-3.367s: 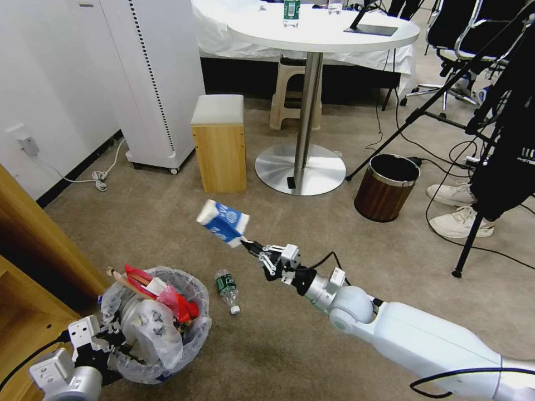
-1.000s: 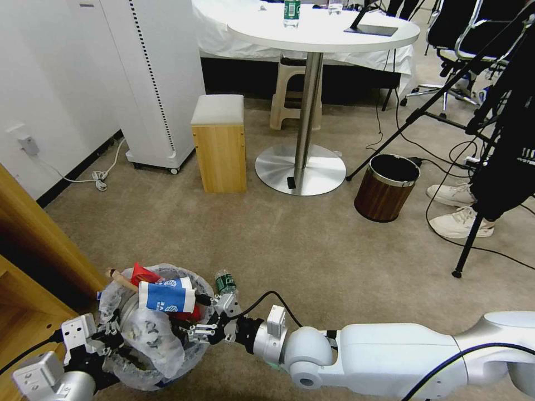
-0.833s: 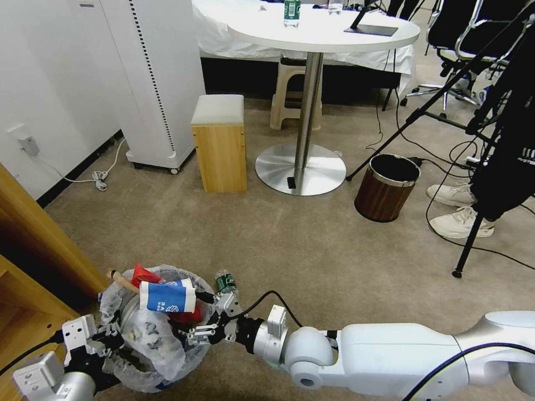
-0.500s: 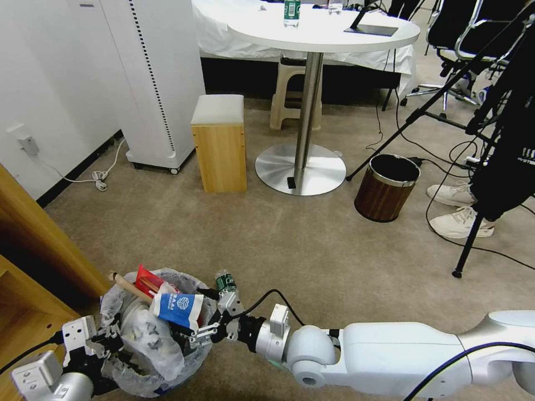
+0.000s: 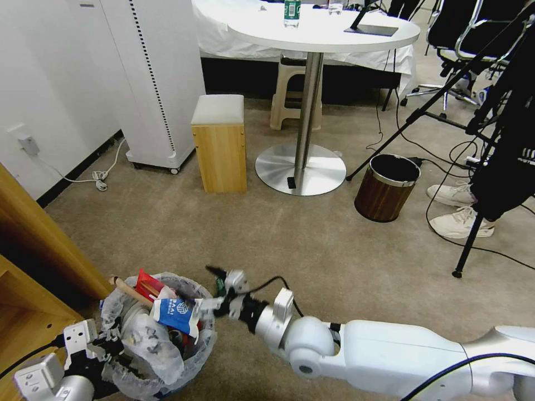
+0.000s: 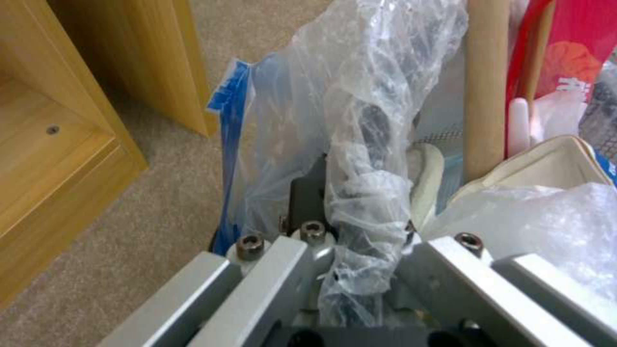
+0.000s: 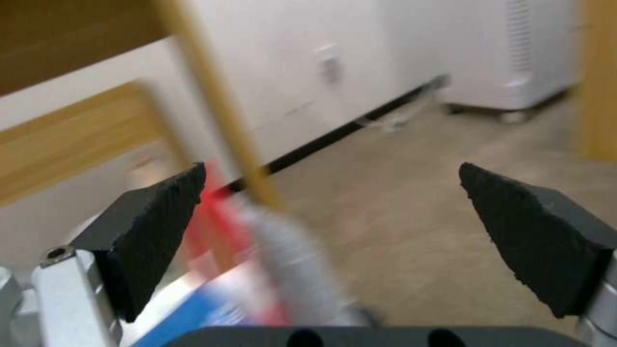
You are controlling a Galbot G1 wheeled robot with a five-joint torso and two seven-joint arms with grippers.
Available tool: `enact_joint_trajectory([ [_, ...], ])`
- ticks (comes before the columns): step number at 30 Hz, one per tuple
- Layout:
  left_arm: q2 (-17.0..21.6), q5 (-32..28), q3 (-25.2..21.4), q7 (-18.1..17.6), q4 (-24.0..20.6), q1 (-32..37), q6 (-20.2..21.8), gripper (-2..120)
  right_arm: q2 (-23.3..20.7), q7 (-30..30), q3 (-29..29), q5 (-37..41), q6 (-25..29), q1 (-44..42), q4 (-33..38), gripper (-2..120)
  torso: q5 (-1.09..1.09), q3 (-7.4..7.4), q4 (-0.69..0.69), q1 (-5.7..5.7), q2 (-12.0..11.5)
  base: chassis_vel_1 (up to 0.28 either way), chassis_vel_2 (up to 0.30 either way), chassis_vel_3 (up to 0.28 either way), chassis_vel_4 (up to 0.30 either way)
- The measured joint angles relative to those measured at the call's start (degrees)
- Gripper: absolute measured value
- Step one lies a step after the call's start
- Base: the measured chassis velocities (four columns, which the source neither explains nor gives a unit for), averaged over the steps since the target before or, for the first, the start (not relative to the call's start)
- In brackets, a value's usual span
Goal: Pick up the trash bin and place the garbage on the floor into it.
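Observation:
The trash bin [image 5: 167, 356], lined with a translucent bag, sits low at my left, and my left gripper [image 5: 92, 348] is shut on its rim. In the left wrist view that gripper [image 6: 360, 250] pinches the crumpled liner [image 6: 366, 135]. The bin is heaped with garbage: a white-blue paper container [image 5: 175, 312] on top, a red wrapper [image 5: 147, 282] and a wooden stick [image 5: 127, 288]. My right gripper [image 5: 212, 288] hovers open just right of the bin, holding nothing. Its black pads [image 7: 161, 226] stand wide apart. A small green bottle [image 5: 219, 286] on the beige carpet is mostly hidden behind it.
Wooden furniture [image 5: 33, 245] stands close on the left of the bin. Farther off are a wooden stool [image 5: 219, 142], a round table's pedestal [image 5: 301, 167], a brown wood-grain bin [image 5: 386, 186], white sneakers [image 5: 457, 220], tripod legs and cables. Open carpet lies ahead.
My right gripper carried the white-blue container through the air to the bin, let go of it there, opened and drew back a little. The left gripper kept hold of the bin.

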Motion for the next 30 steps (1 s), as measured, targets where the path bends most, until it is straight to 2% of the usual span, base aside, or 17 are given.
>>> enact_joint_trajectory([
  [2,0.15,0.04,0.12,0.01,0.36,-0.23,-0.05,0,-0.67,2.90,4.66,2.51,-1.81,-1.70,-2.31,100,-0.01,0.00,0.00,0.00,0.00,0.000,0.000,0.000,0.000],
  [9,-0.24,0.64,0.74,0.18,1.21,-0.56,-0.20,0,-0.32,10.77,11.68,4.31,-6.52,-6.39,-8.37,100,0.00,0.01,0.00,0.00,0.00,0.000,0.000,0.000,0.000],
  [10,-0.31,0.72,0.77,0.20,1.36,-0.61,-0.26,0,-0.30,11.47,12.35,3.83,-7.42,-7.18,-8.93,100,0.00,0.00,0.00,0.00,0.00,0.000,0.000,0.000,0.000],
  [11,-0.45,0.78,0.84,0.23,1.62,-0.81,-0.29,0,-0.13,12.13,13.14,-0.39,-7.07,-8.96,-11.31,100,0.00,0.00,0.00,0.00,0.00,0.000,0.000,0.000,0.000],
  [19,-0.34,0.80,0.79,0.26,1.98,-0.97,-0.39,0,-0.25,9.16,13.36,-7.61,-1.45,-9.99,-14.45,100,0.00,0.01,0.00,0.00,0.00,0.000,0.000,0.000,0.000],
  [30,0.83,-0.35,-0.52,0.28,2.81,-2.03,-0.50,0,-1.65,9.20,13.66,-10.46,-2.36,-10.17,-10.79,100,-0.01,0.00,0.00,0.00,0.00,0.000,0.000,0.000,0.000],
])
